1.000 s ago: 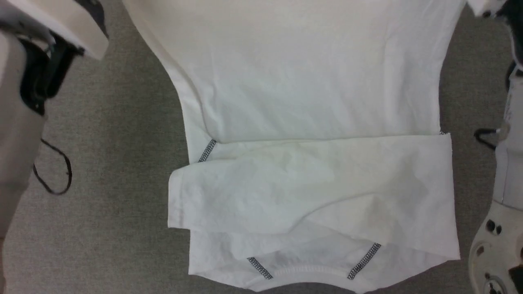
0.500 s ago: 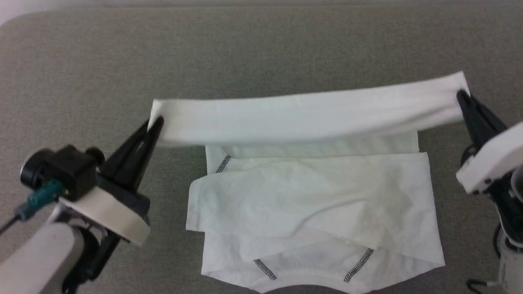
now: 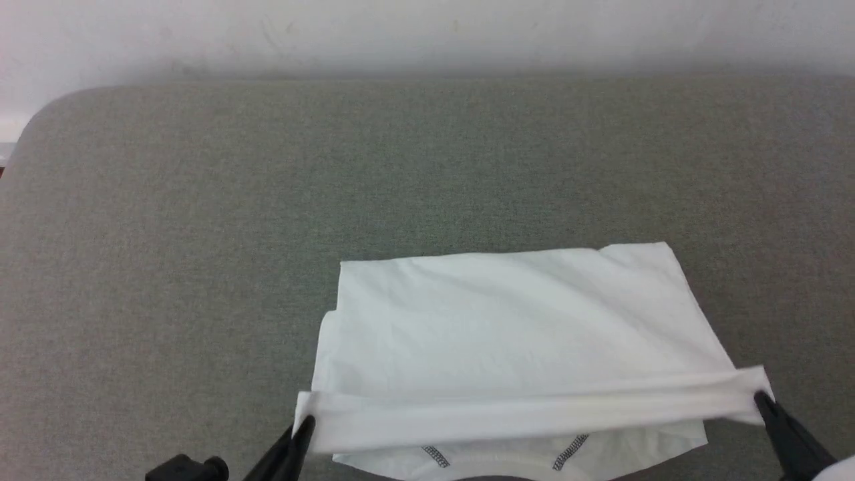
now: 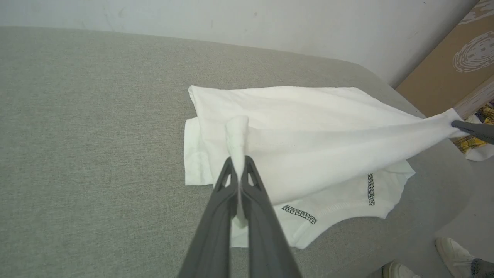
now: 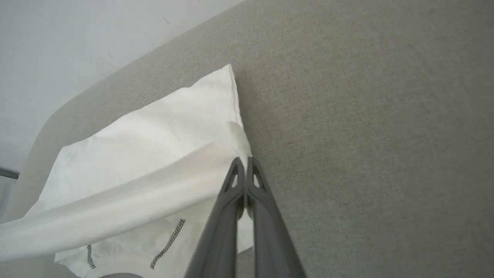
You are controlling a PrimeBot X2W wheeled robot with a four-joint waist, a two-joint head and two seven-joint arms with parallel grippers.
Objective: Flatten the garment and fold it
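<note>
Holding the garment (image 3: 507,321) on the grey cushion (image 3: 167,234) by two corners
Left gripper (image 3: 305,425) clamps its left corner, right gripper (image 3: 761,401) its right, edge taut between; thin, limp and light, it likely handles best pinched at corners.

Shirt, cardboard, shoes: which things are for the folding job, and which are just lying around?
For the job: shirt, left gripper, right gripper, both shut on its edge.
Lying about: cardboard, a person's shoes.
</note>
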